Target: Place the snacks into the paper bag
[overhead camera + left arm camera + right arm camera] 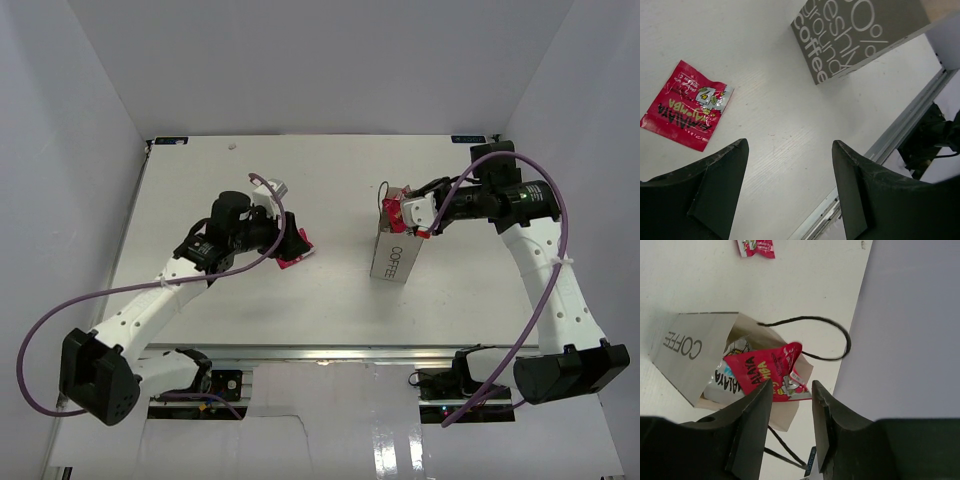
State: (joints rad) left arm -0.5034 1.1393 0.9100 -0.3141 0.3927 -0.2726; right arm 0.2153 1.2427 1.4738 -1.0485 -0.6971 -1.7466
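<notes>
The white paper bag (396, 258) with "COFFEE" on its side stands right of centre. A red snack packet (762, 371) pokes out of the bag's mouth (695, 352), beside a silver-blue packet (729, 382) inside. My right gripper (790, 386) is open just above that red packet's corner, not pinching it; from above it (405, 218) hovers at the bag's top. Another red packet (687, 106) lies flat on the table. My left gripper (790, 143) is open and empty, above that packet (296, 254). The other snacks are out of view.
The bag's thin dark handle (840, 337) loops out over the table on the far side. The table's metal front rail (900, 132) runs well away from the left gripper. Grey walls enclose the table (330, 170) on three sides.
</notes>
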